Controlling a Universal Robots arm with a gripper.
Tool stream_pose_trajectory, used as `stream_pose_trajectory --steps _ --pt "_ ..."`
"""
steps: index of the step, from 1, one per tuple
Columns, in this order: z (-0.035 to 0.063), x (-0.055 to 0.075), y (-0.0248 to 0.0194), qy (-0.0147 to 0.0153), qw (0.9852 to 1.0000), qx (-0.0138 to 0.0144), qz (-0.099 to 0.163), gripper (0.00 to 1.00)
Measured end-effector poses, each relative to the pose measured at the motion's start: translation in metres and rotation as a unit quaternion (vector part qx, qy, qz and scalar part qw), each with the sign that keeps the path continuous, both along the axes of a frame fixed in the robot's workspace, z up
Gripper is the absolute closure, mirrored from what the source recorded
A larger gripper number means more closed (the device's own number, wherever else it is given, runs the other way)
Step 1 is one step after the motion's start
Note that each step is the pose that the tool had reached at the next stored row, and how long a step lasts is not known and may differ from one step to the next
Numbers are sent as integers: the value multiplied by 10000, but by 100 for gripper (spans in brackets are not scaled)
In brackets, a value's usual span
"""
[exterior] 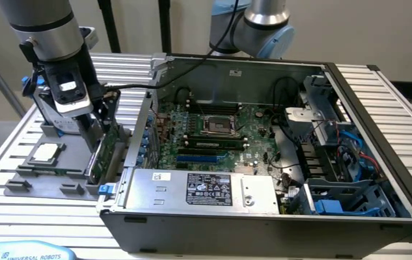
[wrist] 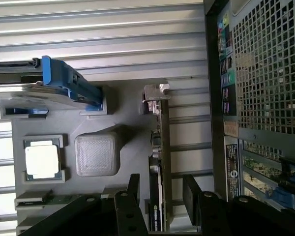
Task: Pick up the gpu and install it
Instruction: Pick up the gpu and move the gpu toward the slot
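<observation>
At the near edge of the slatted aluminium tabletop [exterior: 18, 214], a pale blue device [exterior: 21, 252] carries the words "UNIVERSAL ROBOTS". Behind it lies an open desktop computer case [exterior: 379, 135]. Its power supply [exterior: 202, 188] sits at the near side and bears a black-and-white label whose print is too small to read. On the exterior view's left of the case is a grey fixture tray [exterior: 18, 187]. It holds a square silver CPU [exterior: 47, 153] and a hard drive with blue rails [wrist: 64, 91]. The gpu [exterior: 107, 154] stands on its long edge in a slot of that tray, just beside the case wall, with its silver bracket [wrist: 155, 93] at one end. A small label on the card has lettering I cannot make out. The hand [wrist: 162, 191] hangs directly over the gpu, spread wide, with one finger on each side of the card and a gap on both sides, gripping nothing. Deeper in the case lies the green motherboard [exterior: 253, 122] with its CPU socket [exterior: 213, 125]. Beyond the case, a second arm's joint [exterior: 264, 27] rises before a plain beige wall [exterior: 372, 32].
</observation>
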State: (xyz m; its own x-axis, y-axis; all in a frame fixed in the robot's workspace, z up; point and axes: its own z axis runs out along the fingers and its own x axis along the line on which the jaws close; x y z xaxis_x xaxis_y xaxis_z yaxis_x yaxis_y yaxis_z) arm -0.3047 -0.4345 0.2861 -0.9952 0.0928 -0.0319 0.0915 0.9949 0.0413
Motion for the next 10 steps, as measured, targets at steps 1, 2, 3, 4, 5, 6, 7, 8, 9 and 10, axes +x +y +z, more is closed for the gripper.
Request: stream_pose_trajectory --steps 1,2,3,4,5,6,7,8,9,10 --pt "-20 0 -7 -1 10000 0 0 52" --pt "-37 -1 -16 -1 10000 0 0 52" --pt "-56 -2 -25 -1 10000 0 0 52" --pt "-74 -2 -33 -2 10000 0 0 52" --pt "-92 -3 -41 -2 10000 0 0 52" --pt "-110 -3 -48 -3 10000 0 0 52" --pt "-129 -4 -54 -4 10000 1 0 52" --pt "-147 -4 -60 -5 10000 0 0 52" --pt "-165 -4 -64 -8 10000 0 0 52" --pt "-183 -5 -69 -10 10000 0 0 52"
